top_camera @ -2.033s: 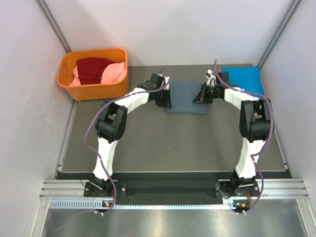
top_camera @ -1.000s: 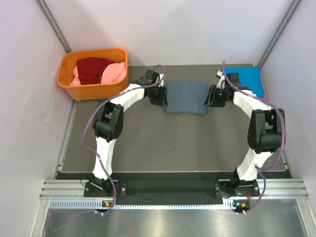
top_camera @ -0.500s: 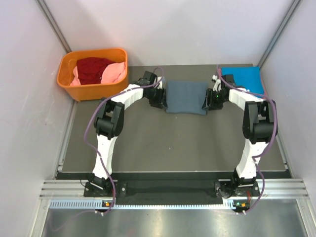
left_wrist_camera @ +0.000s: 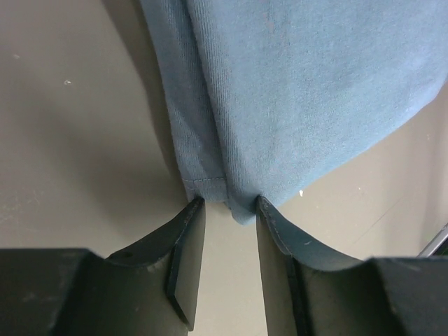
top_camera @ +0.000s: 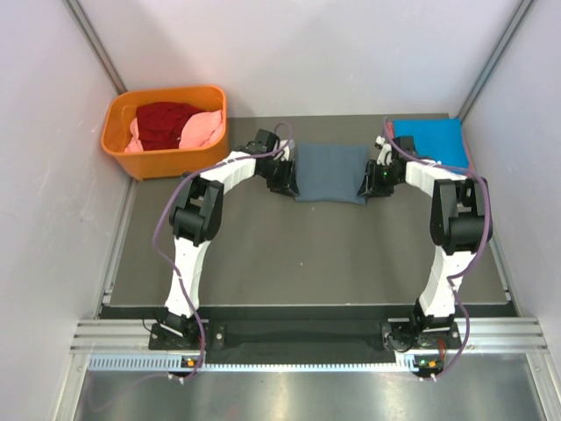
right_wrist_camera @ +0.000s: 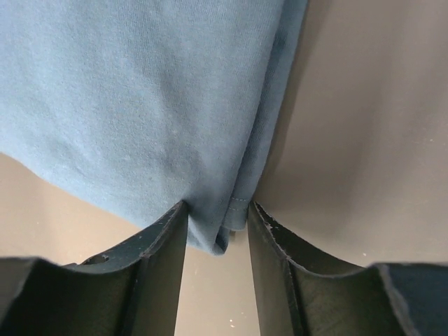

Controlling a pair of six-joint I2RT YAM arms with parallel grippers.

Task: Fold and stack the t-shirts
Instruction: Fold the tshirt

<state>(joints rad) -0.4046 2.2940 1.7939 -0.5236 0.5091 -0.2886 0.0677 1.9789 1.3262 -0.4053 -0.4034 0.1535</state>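
Slate t-shirt (top_camera: pixel 329 173) is lying between left tool (top_camera: pixel 290 181) and right tool (top_camera: pixel 367 182), each narrowed astride a hem, grip unclear; orange basket (top_camera: pixel 166 160) and blue tee (top_camera: pixel 431 140) are flanking.

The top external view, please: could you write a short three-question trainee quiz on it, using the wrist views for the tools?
1. True or false: the orange basket is empty.
2. Where does the bright blue t-shirt lie? A) at the far right corner of the table; B) in the basket; C) under the left arm's base.
3. What sits between the fingertips of both the left tool and the right tool?

Key: 1 false; 2 A; 3 an edge of the grey-blue t-shirt, one tool at each side of it.
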